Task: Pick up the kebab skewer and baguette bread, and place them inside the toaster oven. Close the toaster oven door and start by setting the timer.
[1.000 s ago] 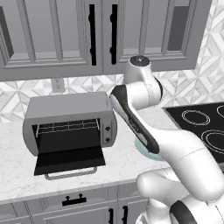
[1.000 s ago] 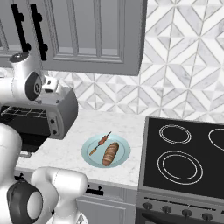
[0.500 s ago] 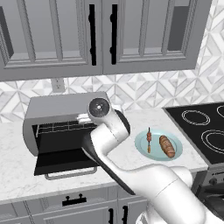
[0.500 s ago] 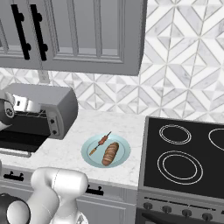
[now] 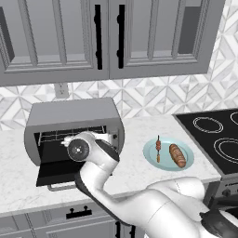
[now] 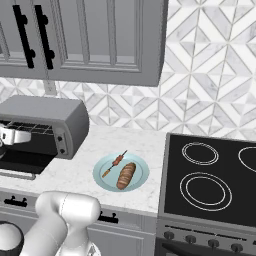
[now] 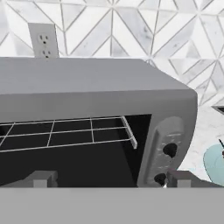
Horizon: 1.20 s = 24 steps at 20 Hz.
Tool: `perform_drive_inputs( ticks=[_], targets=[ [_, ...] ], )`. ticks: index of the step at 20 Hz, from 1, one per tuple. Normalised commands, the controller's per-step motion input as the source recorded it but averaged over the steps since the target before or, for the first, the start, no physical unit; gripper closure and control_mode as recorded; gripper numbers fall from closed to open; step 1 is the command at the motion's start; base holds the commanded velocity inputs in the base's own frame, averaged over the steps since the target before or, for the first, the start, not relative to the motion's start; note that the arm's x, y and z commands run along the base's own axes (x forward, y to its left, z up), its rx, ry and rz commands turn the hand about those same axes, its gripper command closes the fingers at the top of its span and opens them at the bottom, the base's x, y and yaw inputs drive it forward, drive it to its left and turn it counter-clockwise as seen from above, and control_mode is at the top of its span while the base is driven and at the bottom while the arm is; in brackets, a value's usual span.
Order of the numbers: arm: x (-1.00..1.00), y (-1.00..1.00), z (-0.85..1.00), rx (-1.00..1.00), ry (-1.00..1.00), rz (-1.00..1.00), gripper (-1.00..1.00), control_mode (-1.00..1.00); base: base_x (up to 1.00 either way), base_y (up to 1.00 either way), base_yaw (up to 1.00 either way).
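The gripper (image 7: 109, 179) is held directly in front of the toaster oven (image 7: 87, 87), level with its open mouth, and its two fingertips (image 7: 41, 178) are seen wide apart at the bottom of the hand view with nothing between them, so the tool is released and empty. Ahead of the gripper, the wire rack (image 7: 70, 133) is seen inside the dark cavity, and to the gripper's right the control panel (image 7: 166, 151) with its two dark knobs is found. Behind the oven a wall outlet (image 7: 43, 40) is set in the patterned tile backsplash (image 7: 144, 30). In the left base view the gripper (image 5: 69, 138) is partly hidden by the arm's wrist, at the oven (image 5: 74, 125) opening, and the toaster oven door (image 5: 58, 173) is dropped open below it, with its bar handle at the front edge. Well to the gripper's right, on the white counter (image 6: 145, 145), a pale blue plate (image 6: 102, 177) is placed; on it the kebab skewer (image 6: 115, 163) and the baguette bread (image 6: 126, 175) are laid side by side, just apart, the skewer on the side nearer the oven (image 6: 45, 117). Beyond the plate a black cooktop (image 6: 210, 175) is seen.
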Motion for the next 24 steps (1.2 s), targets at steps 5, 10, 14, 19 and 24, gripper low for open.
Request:
perform_drive_inputs(
  ticks=[5, 10, 14, 19, 24],
  targets=[
    [0.34, 0.24, -0.39, 0.0, -0.11, -0.01, -1.0, -1.0, 0.0, 0.0, 0.0],
    [0.26, 0.23, -0.26, -0.02, -0.12, 0.0, -1.0, -1.0, 0.0, 0.0, 0.0],
    [0.25, 0.28, -0.12, -0.02, -0.1, 0.01, -1.0, -1.0, 0.0, 0.0, 0.0],
    [0.36, 0.11, 0.0, 0.0, -0.05, 0.05, -1.0, -1.0, 0.0, 0.0, 0.0],
    [0.52, 0.08, -0.29, 0.0, 0.0, 0.01, -1.0, -1.0, 0.0, 0.0, 0.0]
  ],
)
